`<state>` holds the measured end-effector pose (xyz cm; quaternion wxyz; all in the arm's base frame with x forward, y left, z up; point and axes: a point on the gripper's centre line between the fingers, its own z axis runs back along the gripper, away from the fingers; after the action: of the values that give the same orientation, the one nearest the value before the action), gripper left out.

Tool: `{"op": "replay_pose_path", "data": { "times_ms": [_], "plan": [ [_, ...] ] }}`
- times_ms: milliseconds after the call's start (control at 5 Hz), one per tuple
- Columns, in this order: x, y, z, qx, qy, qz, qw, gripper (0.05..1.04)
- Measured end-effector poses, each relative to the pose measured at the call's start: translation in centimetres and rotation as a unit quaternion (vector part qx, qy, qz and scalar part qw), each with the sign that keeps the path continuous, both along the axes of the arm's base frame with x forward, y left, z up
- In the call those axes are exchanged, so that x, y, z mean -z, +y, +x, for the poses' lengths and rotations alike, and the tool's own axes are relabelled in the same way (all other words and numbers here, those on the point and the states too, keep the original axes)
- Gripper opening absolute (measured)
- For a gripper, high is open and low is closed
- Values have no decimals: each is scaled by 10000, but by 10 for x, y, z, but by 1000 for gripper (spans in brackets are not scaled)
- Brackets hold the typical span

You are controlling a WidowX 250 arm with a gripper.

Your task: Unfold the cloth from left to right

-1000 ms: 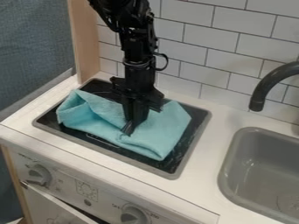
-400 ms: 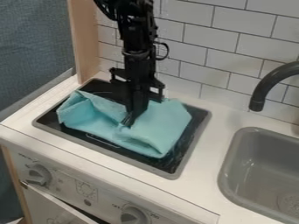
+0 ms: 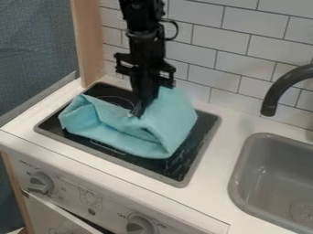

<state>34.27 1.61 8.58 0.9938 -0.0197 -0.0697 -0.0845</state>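
Holding part of the blue cloth [image 3: 119,134] up from the black stovetop [image 3: 186,157].
Runs lengthwise left to right, with a loose end left of the fingers [image 3: 143,97] and a raised fold to their right; looks pinched narrowly between them near mid-length. Probably calls for a carry rightward, toward the sink [image 3: 278,160].

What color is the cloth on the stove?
The cloth is light blue-green, best seen in the camera view.

The top edge cuts the robot arm [image 3: 143,41]; the right edge cuts the faucet [image 3: 280,87] and sink [image 3: 241,169]. The cloth [image 3: 119,135] covers part of the stovetop [image 3: 196,130].
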Motion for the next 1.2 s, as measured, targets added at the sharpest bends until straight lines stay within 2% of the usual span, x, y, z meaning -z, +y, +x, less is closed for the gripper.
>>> {"op": "replay_pose_path", "data": {
  "times_ms": [200, 400, 600, 800, 1200],
  "plan": [
    [-11, -39, -4, 357, -83, -80, 9993, 64],
    [-10, -74, -10, 401, -3, 63, 9992, 64],
    [-11, -94, -7, 152, -199, -68, 9997, 64],
    [9, -105, -5, -92, -75, -82, 9999, 64],
    [45, -113, -2, -103, 108, 74, 9999, 64]
  ]
}}
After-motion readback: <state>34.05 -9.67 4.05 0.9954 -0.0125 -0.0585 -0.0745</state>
